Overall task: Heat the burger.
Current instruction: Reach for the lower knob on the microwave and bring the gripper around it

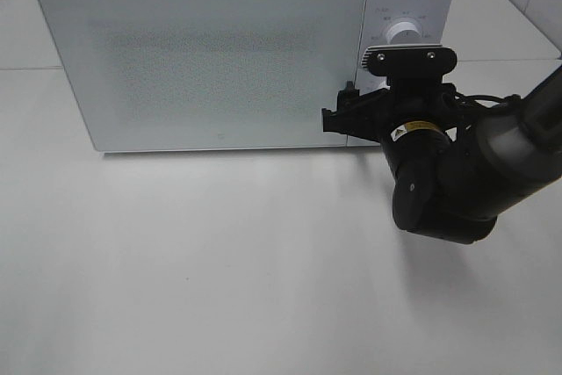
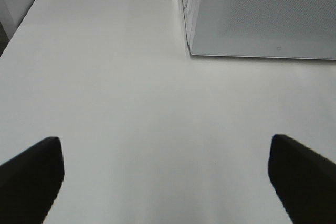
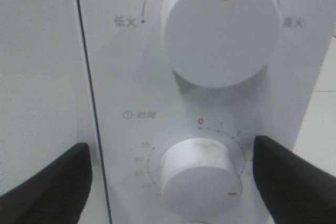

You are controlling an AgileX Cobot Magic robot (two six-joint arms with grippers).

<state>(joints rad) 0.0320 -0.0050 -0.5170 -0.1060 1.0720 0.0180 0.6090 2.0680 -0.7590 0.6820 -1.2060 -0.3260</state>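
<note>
The burger is hidden from every view. The white microwave point(image 1: 211, 50) stands at the back of the table with its door closed. My right gripper point(image 1: 351, 110) is up against its control panel. In the right wrist view the right gripper point(image 3: 172, 145) is open and straddles the lower timer knob point(image 3: 202, 177); one fingertip point(image 3: 262, 150) sits close beside the knob and the other stands well off it. The knob's red mark points away from the 0. My left gripper point(image 2: 164, 140) hangs open over bare table, nothing between its fingers.
The upper power knob point(image 3: 220, 30) has its red line pointing straight up; it also shows above the right wrist camera mount as a power knob point(image 1: 404, 32). The white table point(image 1: 219, 261) spreads in front of the microwave. The microwave's corner point(image 2: 191, 51) lies ahead of the left gripper.
</note>
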